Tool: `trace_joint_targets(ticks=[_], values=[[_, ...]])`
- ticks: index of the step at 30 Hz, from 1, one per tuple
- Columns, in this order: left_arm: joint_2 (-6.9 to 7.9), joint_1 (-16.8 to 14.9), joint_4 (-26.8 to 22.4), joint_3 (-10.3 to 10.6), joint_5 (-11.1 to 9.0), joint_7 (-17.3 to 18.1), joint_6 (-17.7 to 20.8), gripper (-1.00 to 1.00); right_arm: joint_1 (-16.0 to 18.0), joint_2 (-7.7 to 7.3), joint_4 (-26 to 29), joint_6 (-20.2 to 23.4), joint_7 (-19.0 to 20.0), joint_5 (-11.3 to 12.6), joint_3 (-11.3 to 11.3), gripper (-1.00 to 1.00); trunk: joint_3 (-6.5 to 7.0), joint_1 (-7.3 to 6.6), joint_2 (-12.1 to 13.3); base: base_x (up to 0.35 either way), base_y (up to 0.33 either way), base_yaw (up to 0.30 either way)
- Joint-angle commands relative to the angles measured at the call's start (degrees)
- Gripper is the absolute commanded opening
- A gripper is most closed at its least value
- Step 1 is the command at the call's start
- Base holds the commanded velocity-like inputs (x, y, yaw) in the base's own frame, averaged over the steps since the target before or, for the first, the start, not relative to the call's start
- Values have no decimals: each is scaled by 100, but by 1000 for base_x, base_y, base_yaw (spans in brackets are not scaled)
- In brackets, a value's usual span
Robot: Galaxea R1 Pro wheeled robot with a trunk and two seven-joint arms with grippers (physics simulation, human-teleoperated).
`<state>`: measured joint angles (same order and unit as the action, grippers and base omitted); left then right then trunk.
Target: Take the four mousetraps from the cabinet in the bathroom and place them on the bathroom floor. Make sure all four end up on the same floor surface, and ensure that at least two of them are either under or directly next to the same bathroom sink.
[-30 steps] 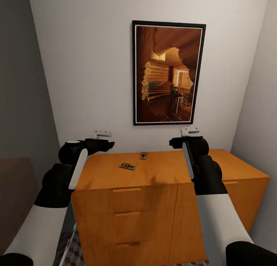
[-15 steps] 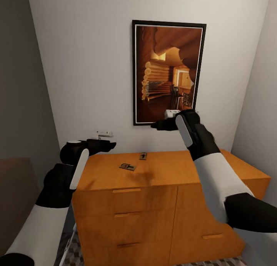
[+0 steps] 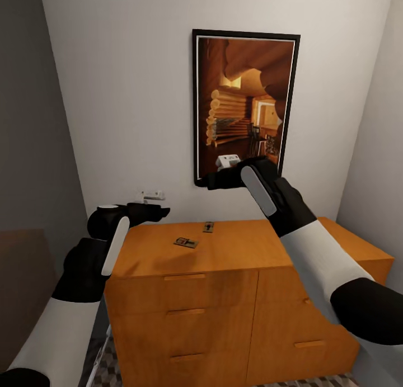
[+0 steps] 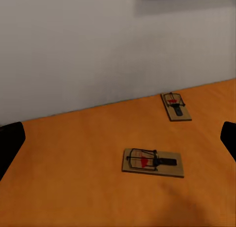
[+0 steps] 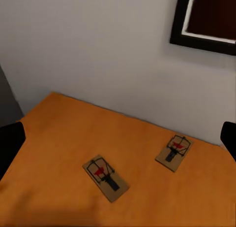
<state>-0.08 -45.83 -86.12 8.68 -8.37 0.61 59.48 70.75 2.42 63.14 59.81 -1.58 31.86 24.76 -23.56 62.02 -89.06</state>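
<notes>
While both hands gape wide, 2 mousetraps (image 3: 186,242) lie mid-cabinet (image 3: 240,253), clear of its edges.

Right tool (image 3: 215,179) risen off the cabinet (image 3: 235,253), swung leftward before the picture (image 3: 245,104)

Pretty even, soft indoor light, no glare; faint arm shadow on the cabinet (image 3: 224,253) top, renders slightly soft, wall (image 3: 123,96) a bit grainy

Right arm (image 3: 291,208) raised high, left arm (image 3: 106,236) low, both fingers spread.
</notes>
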Motion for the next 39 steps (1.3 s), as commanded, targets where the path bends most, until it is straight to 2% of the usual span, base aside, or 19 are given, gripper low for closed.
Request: trace_joint_targets(ticks=[1,4,10,18,29,39], values=[[-1,-5,-3,-3,-7,11,26,100,6,-14,57,19,-17,79,87,100,-7,0,-4,0,0,0],[-1,-5,-2,-3,-7,20,28,100,8,-45,197,19,-17,248,357,100,-7,0,-4,0,0,0],[-2,-5,-2,1,-8,25,34,100,9,-90,269,19,-17,336,533,100,-7,0,-4,0,0,0],[-8,-5,0,2,-7,27,37,100,9,-164,291,19,-17,374,586,100,-7,0,-4,14,0,0],[-9,-5,7,2,-7,27,38,100,9,-173,293,19,-17,381,615,100,-7,0,-4,176,0,0],[-5,-5,9,2,-11,27,38,100,-4,-199,292,19,-22,372,620,100,-7,0,-4,41,0,0]])
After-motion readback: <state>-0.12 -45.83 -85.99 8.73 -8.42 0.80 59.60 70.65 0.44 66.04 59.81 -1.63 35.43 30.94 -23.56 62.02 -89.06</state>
